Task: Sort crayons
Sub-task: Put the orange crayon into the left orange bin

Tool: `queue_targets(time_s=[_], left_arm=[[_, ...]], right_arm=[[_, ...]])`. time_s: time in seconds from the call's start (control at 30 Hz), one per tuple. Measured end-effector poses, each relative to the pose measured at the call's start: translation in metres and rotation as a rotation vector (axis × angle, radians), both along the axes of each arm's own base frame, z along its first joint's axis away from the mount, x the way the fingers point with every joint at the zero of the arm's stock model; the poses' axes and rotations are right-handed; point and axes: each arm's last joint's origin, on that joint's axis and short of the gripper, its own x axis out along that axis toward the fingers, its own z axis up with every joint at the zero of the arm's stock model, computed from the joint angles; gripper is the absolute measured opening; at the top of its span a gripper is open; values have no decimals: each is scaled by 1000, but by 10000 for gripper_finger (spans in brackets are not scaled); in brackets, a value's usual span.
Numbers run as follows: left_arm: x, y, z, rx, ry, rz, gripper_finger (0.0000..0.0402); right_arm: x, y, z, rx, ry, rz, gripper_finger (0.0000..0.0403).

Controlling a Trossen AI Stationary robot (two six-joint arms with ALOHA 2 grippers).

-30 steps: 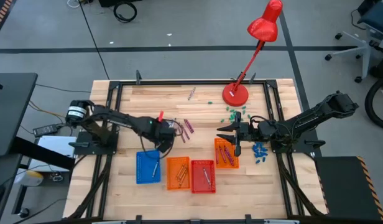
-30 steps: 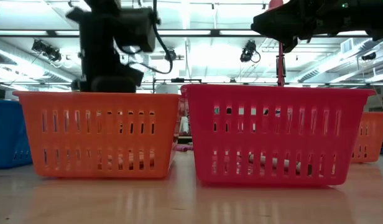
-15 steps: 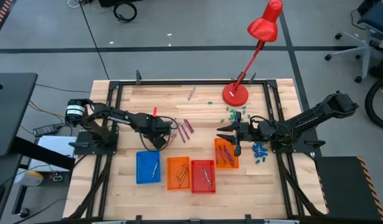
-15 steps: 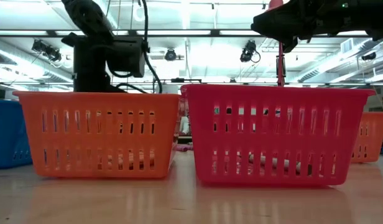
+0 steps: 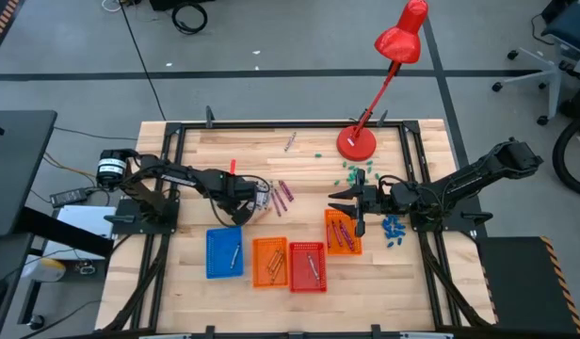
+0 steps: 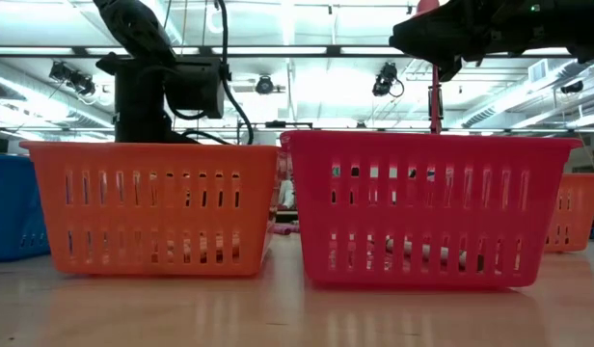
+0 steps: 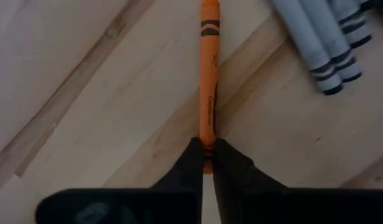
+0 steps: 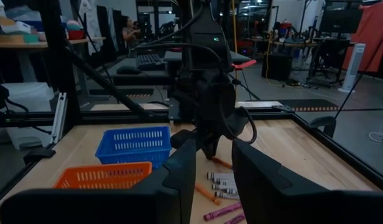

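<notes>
Pinching the near end of an orange crayon [image 7: 208, 74], the left hand [image 7: 206, 158] has its fingers clamped on the stick, which lies flat on the bench [image 7: 86, 93] and points straight away from the hand. The step in hand looks like the pick-up: the crayon is gripped but not lifted. The next move would call for a clean lift, then a carry to the orange bin [image 5: 268, 261], which sits on the bench just beside the blue bin [image 5: 224, 252] and the red bin [image 5: 307, 266]. With the grip at the very tip, the stick may droop or swing on the way up. The crayon is slim and bright orange, with black bands near its far end. A cluster of grey crayons [image 7: 322, 43] lies just beyond and to one side. The right hand [image 8: 213, 162] waits with fingers apart, above another orange bin [image 5: 343, 233].
</notes>
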Motion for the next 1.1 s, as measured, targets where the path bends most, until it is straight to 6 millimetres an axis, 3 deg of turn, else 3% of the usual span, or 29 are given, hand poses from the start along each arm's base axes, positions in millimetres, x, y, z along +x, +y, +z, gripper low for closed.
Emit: queue_targets(time_s=[0.27, 0.57, 0.77, 1.1], left_arm=[[-4, 0, 11, 18, -56, 16, 34], [-9, -10, 56, 45, -328, 16, 33], [2, -47, 76, -58, -585, -27, 35], [-2, -126, 87, -226, -787, 16, 36]], right_arm=[[0, 0, 0, -1, 0, 0, 110], [0, 0, 0, -1, 0, -1, 110], [0, 0, 0, -1, 3, -2, 110], [0, 0, 0, 2, -1, -4, 110]])
